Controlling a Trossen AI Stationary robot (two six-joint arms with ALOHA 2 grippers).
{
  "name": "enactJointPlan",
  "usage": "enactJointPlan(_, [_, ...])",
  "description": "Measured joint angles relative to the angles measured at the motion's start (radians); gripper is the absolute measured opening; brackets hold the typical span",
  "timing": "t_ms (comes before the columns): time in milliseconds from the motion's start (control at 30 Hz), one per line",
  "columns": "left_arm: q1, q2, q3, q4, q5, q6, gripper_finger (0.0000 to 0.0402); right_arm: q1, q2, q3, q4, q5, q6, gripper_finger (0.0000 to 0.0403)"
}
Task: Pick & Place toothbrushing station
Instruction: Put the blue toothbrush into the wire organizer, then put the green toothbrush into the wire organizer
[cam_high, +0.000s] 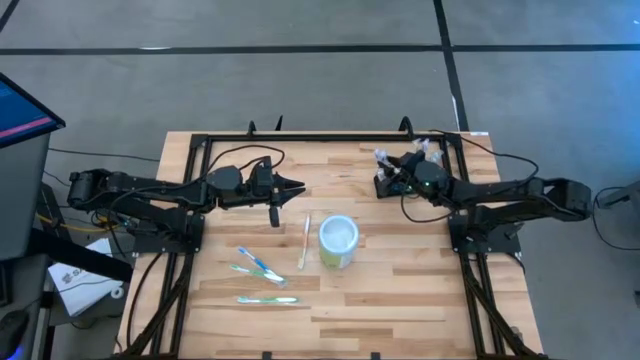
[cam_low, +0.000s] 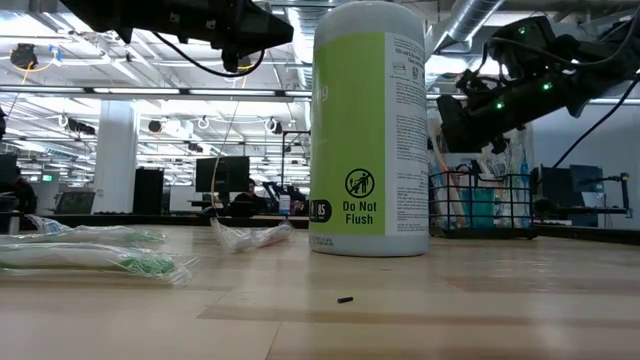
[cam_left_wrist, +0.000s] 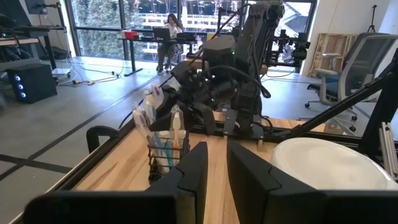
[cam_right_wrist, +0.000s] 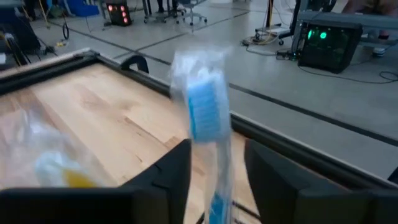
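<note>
Black wire-mesh basket (cam_low: 482, 206), toothbrushes upright.

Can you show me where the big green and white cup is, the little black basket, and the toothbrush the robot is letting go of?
cup (cam_high: 338, 241): high view, on its white lid.
basket (cam_low: 480, 205): low view, on its wire front wall.
toothbrush (cam_right_wrist: 202, 118): right wrist view, on its blue wrapped head.

A grey floor (cam_high: 300, 90) crossed by dark lines surrounds the wooden worktop (cam_high: 400, 290), with tall windows (cam_left_wrist: 106, 28), an office chair (cam_left_wrist: 367, 68) and ceiling lights (cam_low: 100, 55) beyond
</note>
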Motion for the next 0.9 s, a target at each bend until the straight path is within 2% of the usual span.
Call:
enactJointPlan(167, [0.0, 0.0, 0.0, -0.003, 0.0, 0.0, 0.0053, 0.0, -0.054, 0.0, -0.044, 0.002, 0.0, 0.0182])
enactJointPlan(333, [0.0, 0.0, 0.0, -0.005, 0.0, -0.005, 0.0053, 0.007, -0.136, 0.0, -0.075, 0.002, 0.0, 0.0205])
enactJointPlan(633, [0.0, 0.0, 0.0, -0.034, 0.003, -0.08, 0.0053, 0.068, -0.298, 0.0, -0.125, 0.002, -0.021, 0.0201])
enactJointPlan(900, [-0.001, 0.0, 0.0, -0.228, 0.087, -0.221, 0.0053, 0.166, -0.405, 0.0, -0.155, 0.002, -0.039, 0.0189])
